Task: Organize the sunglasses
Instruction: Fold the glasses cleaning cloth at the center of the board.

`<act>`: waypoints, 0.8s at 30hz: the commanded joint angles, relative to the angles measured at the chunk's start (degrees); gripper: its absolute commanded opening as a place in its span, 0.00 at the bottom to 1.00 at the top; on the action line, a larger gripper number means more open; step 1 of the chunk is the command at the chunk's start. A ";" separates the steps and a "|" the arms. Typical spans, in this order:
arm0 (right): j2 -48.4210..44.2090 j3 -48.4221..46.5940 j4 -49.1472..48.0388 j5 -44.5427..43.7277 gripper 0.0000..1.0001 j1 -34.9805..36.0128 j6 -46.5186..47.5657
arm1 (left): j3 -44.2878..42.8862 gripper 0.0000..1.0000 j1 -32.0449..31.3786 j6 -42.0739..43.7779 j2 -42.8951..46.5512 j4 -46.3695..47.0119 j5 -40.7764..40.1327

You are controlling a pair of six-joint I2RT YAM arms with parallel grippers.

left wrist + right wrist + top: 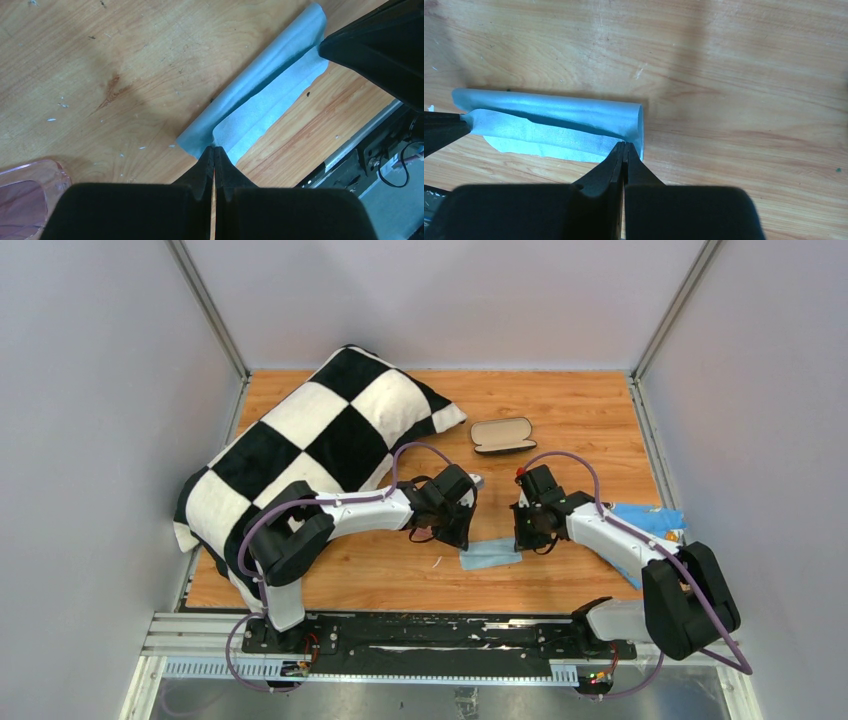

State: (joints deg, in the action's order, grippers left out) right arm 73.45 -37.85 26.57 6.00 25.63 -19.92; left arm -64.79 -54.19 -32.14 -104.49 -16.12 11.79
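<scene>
Left gripper (214, 150) and right gripper (625, 146) fingers are pinching opposite ends of the light blue cloth (549, 112), probably folding it, while the sunglasses (27, 197) are lying on the bench (100, 50) beside the left gripper.

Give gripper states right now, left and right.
Left gripper: closed, pinching one end of the light blue cloth.
Right gripper: closed, pinching the cloth's other end.

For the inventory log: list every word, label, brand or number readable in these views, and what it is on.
None readable. The dark oval glasses case, light blue cloth, black-and-white checked pillow and translucent pink sunglasses show no lettering.
</scene>
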 commanded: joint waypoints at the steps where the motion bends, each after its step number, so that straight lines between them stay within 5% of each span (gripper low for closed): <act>1: 0.24 0.71 0.69 -0.03 0.00 0.90 -0.64 | 0.98 0.00 -0.49 -0.75 0.08 1.22 1.59; 9: 0.73 0.40 0.50 0.23 0.00 0.98 -0.68 | 1.58 0.00 -0.74 -0.77 -0.01 0.72 0.72; 15: -0.38 0.50 1.12 0.58 0.18 1.00 -0.81 | 1.86 0.33 -0.74 -1.74 1.26 -0.18 -1.02; 24: -5.57 -2.74 4.46 -0.60 0.28 1.00 -1.89 | 2.33 0.36 -0.74 -2.09 6.60 -0.99 -1.92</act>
State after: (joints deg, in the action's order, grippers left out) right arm 70.35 -38.04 27.90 5.98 25.78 -20.80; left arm -62.65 -54.26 -33.67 -102.08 -16.69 10.98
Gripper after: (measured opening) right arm 0.272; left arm 0.365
